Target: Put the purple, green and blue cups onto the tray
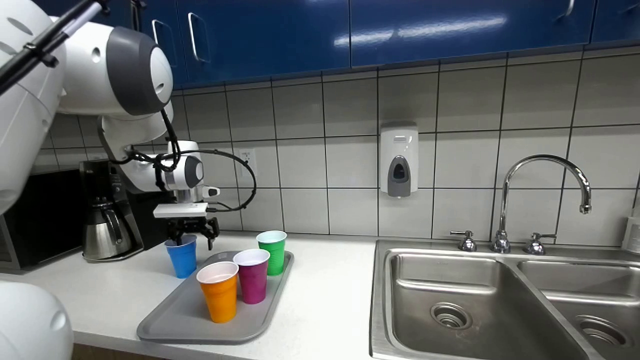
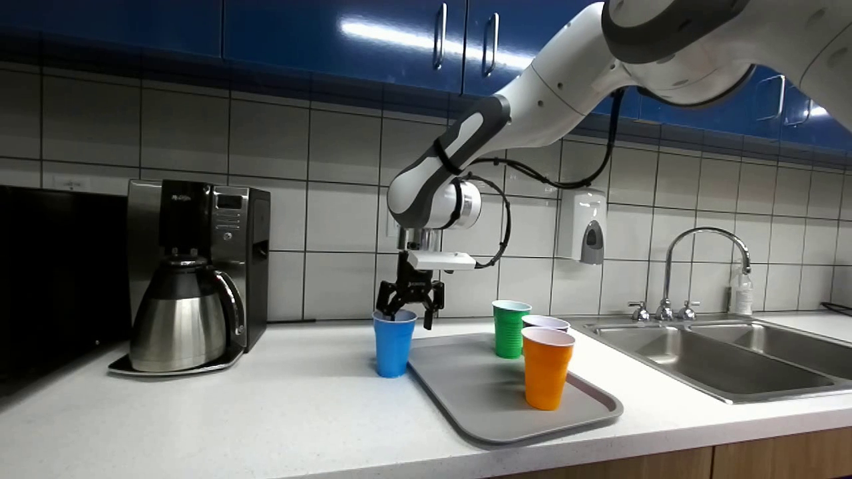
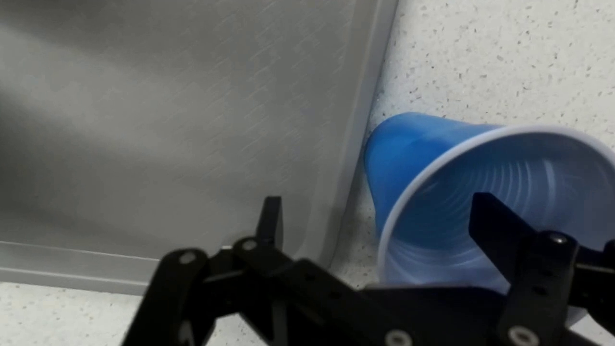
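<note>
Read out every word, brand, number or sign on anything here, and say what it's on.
No text can be read with certainty.
Coffee maker: pale lettering and smaller front markings, too small to read.
Gripper: pale lettering on its dark body, too small.
Soap dispenser: faint marking near its top, too blurred.
Bottle: any label too blurred.

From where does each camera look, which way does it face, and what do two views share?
An exterior view: apparently nearer the sink, facing the tiled wall; the arm enters from picture left.
An exterior view: apparently nearer the coffee maker, facing the same wall; the arm enters from upper right.
Wrist view: on the wrist, looking down at the tray and blue cup; gripper fingers show at the bottom.
Both exterior views share the green cup and orange cup.
</note>
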`<state>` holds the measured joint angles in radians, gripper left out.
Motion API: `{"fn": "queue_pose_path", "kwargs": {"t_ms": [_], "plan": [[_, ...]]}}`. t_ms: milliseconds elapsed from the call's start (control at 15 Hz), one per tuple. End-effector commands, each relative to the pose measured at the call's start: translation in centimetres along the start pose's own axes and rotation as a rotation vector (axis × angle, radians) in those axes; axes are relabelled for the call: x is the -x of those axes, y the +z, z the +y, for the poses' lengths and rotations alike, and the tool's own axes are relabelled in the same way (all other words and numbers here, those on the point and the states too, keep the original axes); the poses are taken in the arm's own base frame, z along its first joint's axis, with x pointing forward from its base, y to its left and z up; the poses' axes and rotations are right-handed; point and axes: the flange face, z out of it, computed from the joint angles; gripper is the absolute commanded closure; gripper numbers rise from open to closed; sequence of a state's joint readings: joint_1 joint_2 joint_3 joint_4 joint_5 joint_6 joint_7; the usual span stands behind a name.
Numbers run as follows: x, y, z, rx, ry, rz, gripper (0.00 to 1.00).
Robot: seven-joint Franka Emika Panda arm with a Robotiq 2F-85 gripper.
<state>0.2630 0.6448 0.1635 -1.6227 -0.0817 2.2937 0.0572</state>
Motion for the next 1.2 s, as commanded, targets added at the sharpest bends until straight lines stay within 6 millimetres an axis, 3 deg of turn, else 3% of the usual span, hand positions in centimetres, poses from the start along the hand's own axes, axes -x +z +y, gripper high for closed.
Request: {"fn": "queue_pose_path", "kwargs": {"t_ms": [0,600,867,1133], "plan": [[-1.0,-0.3,0.0,-0.019,-0.026,-0.004,0.28],[-0.7,0.5,-1.0,-0.061,-0.039,-0.031,0.97],[-0.5,0.3,-1.8,-0.084,-0.059,-0.038,1.00],[-0.6,-1.1,-1.5,-0.107,-0.068,-0.015,1.00]]}}
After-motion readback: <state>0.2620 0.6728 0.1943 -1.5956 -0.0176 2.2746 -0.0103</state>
